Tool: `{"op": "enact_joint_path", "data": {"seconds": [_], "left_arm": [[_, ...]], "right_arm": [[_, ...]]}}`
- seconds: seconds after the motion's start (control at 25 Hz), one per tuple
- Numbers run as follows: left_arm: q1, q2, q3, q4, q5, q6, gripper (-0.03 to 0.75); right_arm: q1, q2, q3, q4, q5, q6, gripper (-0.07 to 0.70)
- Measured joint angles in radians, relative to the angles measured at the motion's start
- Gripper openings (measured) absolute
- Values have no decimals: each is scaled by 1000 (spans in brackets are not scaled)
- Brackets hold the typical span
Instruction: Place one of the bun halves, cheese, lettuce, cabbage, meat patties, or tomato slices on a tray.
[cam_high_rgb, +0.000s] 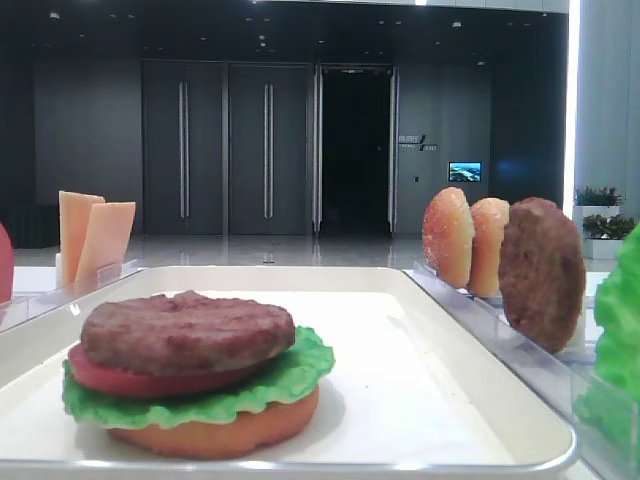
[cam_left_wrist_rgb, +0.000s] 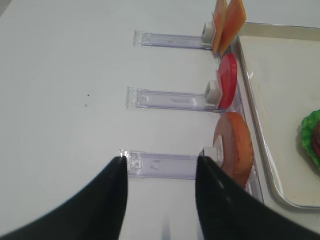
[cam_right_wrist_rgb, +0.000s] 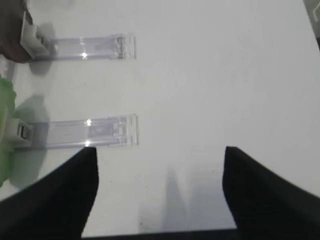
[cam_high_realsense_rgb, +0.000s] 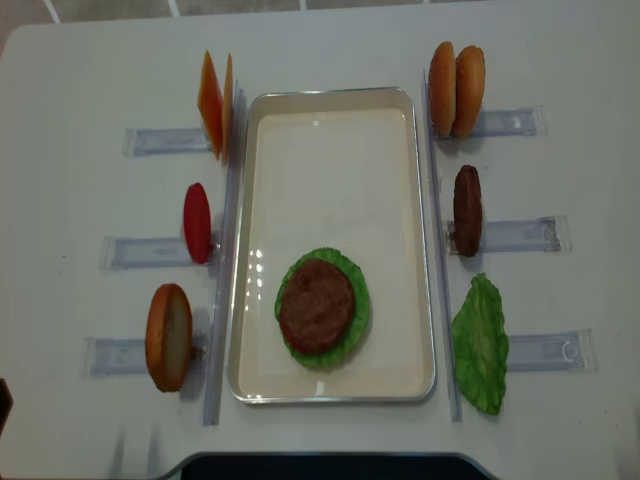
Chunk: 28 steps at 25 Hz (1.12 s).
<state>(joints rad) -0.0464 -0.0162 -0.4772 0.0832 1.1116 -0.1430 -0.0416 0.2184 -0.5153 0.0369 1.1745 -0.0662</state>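
On the white tray (cam_high_realsense_rgb: 330, 140) a stack lies near the front: bun half (cam_high_rgb: 230, 432), lettuce (cam_high_rgb: 290, 378), tomato slice (cam_high_rgb: 120, 380) and a meat patty (cam_high_realsense_rgb: 316, 305) on top. Left of the tray, cheese (cam_high_realsense_rgb: 213, 105), a tomato slice (cam_high_realsense_rgb: 197, 222) and a bun half (cam_high_realsense_rgb: 168, 337) stand in racks. To its right are two bun halves (cam_high_realsense_rgb: 456, 90), a patty (cam_high_realsense_rgb: 467, 210) and lettuce (cam_high_realsense_rgb: 481, 345). My left gripper (cam_left_wrist_rgb: 161, 159) is open and empty, just left of that bun half (cam_left_wrist_rgb: 235, 147). My right gripper (cam_right_wrist_rgb: 160, 150) is open over bare table, right of the lettuce (cam_right_wrist_rgb: 5, 125).
Clear plastic racks (cam_high_realsense_rgb: 150, 250) lie on the white table on both sides of the tray; two of them (cam_right_wrist_rgb: 95, 131) reach toward my right gripper, and one (cam_left_wrist_rgb: 160, 165) lies just beyond my left fingertips. A raised rim (cam_left_wrist_rgb: 252, 125) runs round the tray.
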Motion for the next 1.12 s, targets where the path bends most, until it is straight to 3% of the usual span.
{"op": "enact_joint_path", "data": {"seconds": [0.36,1.12], "left_arm": [[0,0,0,0,0,0,344],[0,0,0,0,0,0,344]], "right_arm": [[0,-217,17,1,-34,22,523],[0,-226,18,1,-34,24,521]]}}
